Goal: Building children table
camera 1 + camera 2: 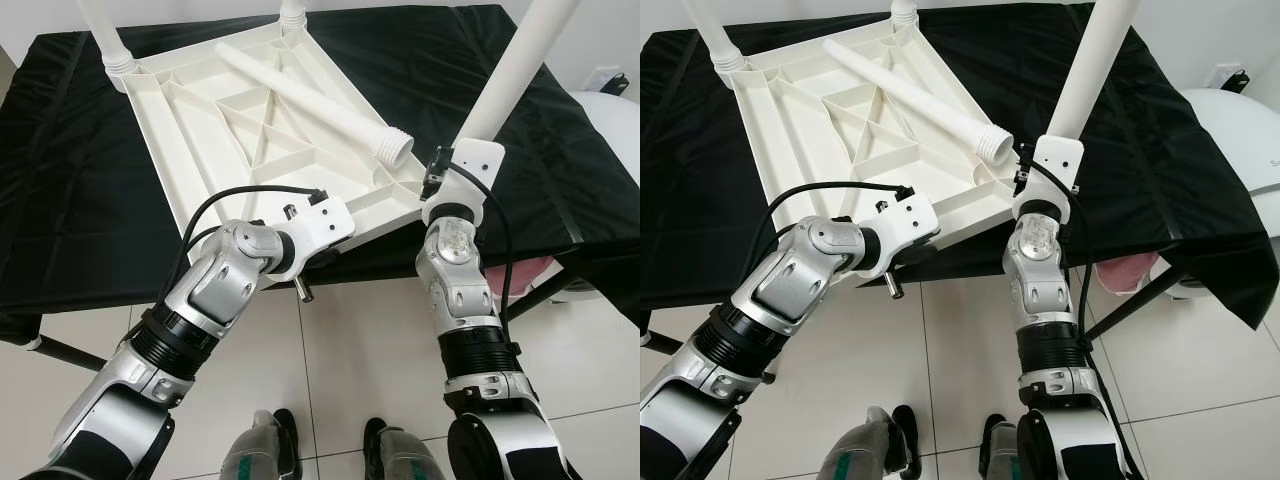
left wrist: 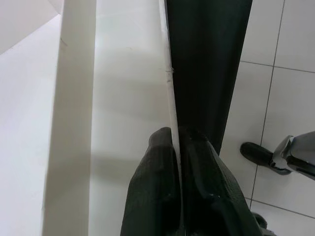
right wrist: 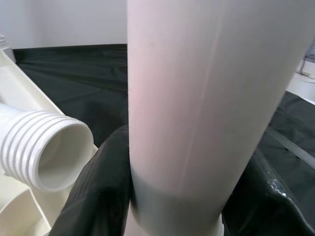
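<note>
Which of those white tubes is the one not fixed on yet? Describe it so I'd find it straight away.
Look at the black-draped table, where a white tabletop lies upside down showing its ribs. The loose leg lies flat, slantwise across those ribs, its threaded open end pointing towards the right gripper. The other legs stand upright at corners; this one alone lies down.

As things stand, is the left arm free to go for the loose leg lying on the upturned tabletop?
Probably not yet: the left gripper is shut on the tabletop rim. The loose leg lies unobstructed, but reaching it means releasing the rim.
</note>
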You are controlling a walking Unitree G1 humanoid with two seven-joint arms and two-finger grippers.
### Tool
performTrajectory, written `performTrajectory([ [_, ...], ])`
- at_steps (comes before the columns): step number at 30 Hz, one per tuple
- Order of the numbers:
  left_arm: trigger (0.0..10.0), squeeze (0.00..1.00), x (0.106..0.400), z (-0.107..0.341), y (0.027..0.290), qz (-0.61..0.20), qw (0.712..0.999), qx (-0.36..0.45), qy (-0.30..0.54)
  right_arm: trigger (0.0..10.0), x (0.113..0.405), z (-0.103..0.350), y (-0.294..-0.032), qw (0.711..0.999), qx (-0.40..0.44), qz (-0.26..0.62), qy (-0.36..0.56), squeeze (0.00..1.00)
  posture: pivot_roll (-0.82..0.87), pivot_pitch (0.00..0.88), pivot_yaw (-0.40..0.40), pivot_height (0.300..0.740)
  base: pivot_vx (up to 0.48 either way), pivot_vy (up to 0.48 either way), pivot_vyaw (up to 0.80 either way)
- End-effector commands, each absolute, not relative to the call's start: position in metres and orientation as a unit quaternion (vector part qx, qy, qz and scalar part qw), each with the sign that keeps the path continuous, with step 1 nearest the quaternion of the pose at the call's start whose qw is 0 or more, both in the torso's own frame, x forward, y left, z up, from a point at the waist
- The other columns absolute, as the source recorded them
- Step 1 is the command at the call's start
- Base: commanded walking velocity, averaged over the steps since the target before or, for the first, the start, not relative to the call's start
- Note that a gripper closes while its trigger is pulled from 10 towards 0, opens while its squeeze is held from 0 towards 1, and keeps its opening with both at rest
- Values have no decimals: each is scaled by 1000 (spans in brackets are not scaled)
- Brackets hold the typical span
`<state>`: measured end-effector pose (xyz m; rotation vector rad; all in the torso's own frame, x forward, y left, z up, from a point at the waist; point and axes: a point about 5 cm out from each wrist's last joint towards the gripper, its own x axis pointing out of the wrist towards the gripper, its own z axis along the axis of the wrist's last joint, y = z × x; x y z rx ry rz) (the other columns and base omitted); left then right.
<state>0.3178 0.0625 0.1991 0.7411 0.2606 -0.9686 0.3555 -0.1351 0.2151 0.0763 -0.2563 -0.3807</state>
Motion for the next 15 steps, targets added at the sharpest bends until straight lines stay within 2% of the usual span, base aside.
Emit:
performTrajectory([
  [1, 10000, 0, 316, 202, 60, -444, 811, 365, 110, 10000, 355, 188, -151, 967, 33, -244, -58, 0, -106, 205, 55, 740, 0, 0, 0],
  [15, 10000, 0, 317, 203, 60, -442, 812, 365, 110, 10000, 361, 186, -152, 947, 26, -318, -26, 0, -101, 210, 57, 740, 0, 0, 0],
])
